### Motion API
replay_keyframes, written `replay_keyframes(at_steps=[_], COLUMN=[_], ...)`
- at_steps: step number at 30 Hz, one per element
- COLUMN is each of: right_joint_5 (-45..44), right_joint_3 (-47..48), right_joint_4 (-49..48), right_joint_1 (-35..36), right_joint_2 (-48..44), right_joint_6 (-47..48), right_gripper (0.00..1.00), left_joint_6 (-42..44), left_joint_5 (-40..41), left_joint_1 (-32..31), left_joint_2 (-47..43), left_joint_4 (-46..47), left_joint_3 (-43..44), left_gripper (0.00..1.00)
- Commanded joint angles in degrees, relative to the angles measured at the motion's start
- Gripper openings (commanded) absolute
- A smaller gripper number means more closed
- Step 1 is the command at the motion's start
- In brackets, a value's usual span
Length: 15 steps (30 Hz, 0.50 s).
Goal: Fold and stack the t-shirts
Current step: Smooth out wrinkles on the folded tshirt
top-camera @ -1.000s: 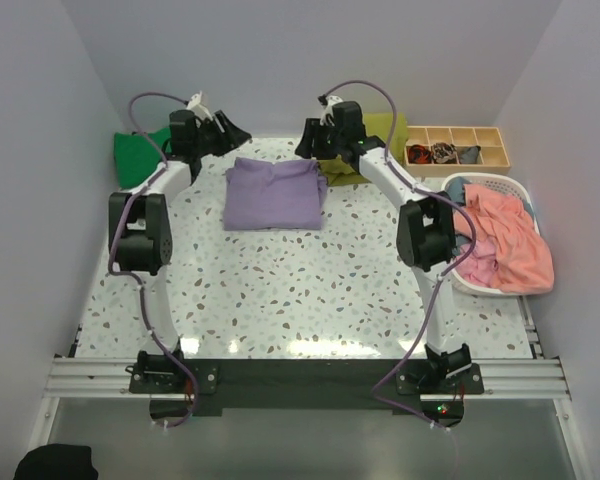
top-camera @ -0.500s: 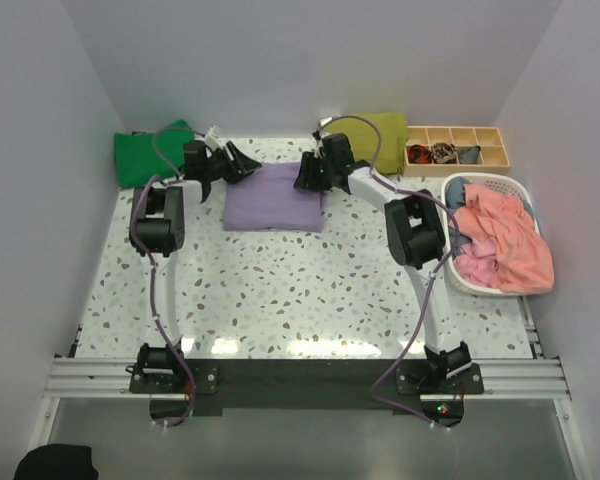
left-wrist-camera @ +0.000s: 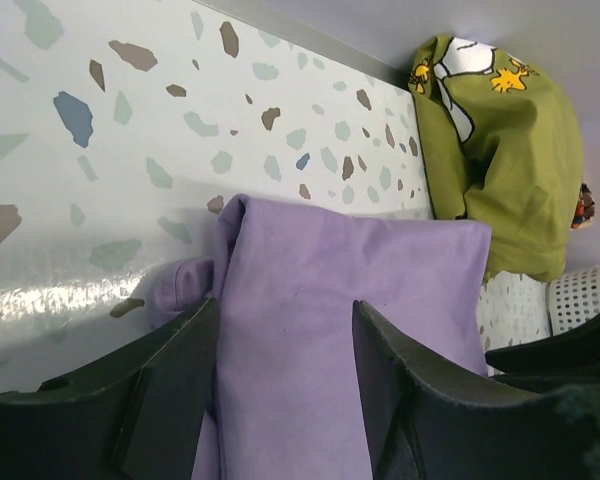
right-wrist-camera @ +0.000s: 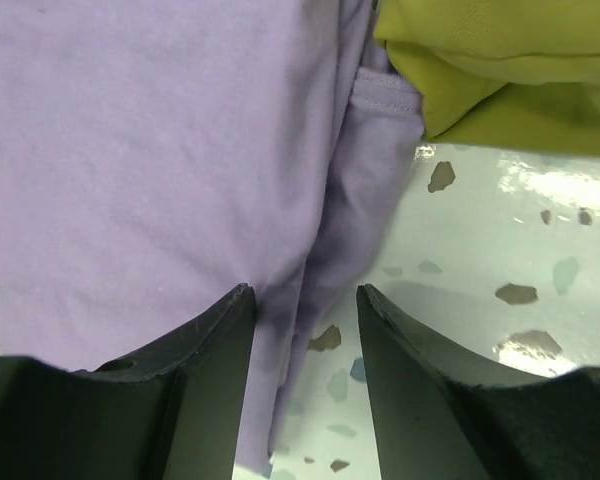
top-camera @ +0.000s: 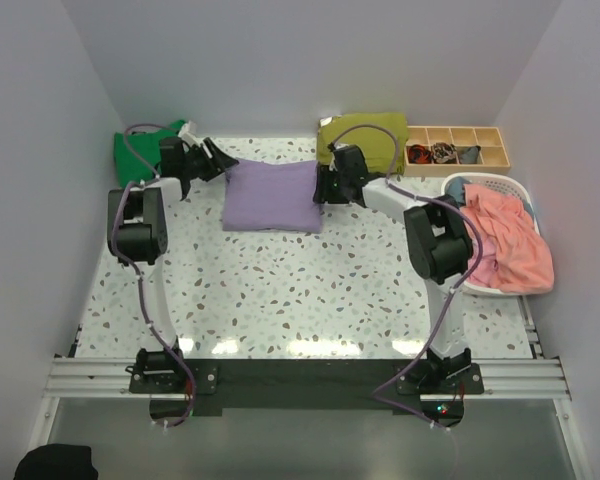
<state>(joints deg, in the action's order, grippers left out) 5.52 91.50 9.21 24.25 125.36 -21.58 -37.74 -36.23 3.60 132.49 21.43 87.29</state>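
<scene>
So the green t-shirt (top-camera: 138, 157) sits in the upper left corner. Next, the left gripper (top-camera: 220, 162) straddles the left edge of the folded lavender t-shirt (top-camera: 273, 196), upper middle of the frame, fingers apart, nothing pinched. The right gripper (top-camera: 323, 187) mirrors it on the right edge, also spread. I'd guess that's so both can lift the bundle evenly for stacking. There's an olive shirt (top-camera: 365, 140) just beside it, upper right.

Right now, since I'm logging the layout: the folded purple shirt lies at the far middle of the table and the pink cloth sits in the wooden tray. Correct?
Not quite. The pink cloth sits in the white basket, not the wooden tray; the top view shows it. The purple shirt does lie folded at the far middle of the table.
</scene>
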Motion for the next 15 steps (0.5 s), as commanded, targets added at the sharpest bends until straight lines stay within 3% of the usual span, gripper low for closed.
replay_keyframes(at_steps=[1, 3, 15], right_joint_5=[-4.02, -5.08, -7.18], right_joint_3=[-2.64, -5.18, -11.87], right_joint_4=[0.01, 0.28, 2.56], right_joint_1=[-0.34, -0.43, -1.66], right_joint_2=[-10.12, -12.15, -18.31], right_joint_6=[2.68, 2.86, 5.58], right_gripper=[0.50, 0.50, 0.49], left_joint_6=[7.49, 8.38, 12.42], left_joint_5=[5.81, 8.71, 8.37], left_joint_1=[0.62, 0.97, 2.03], left_joint_2=[-7.77, -7.24, -6.10], left_joint_4=[-15.07, -21.04, -25.39], left_joint_3=[2.88, 2.54, -5.01], left_gripper=[0.61, 0.68, 0.73])
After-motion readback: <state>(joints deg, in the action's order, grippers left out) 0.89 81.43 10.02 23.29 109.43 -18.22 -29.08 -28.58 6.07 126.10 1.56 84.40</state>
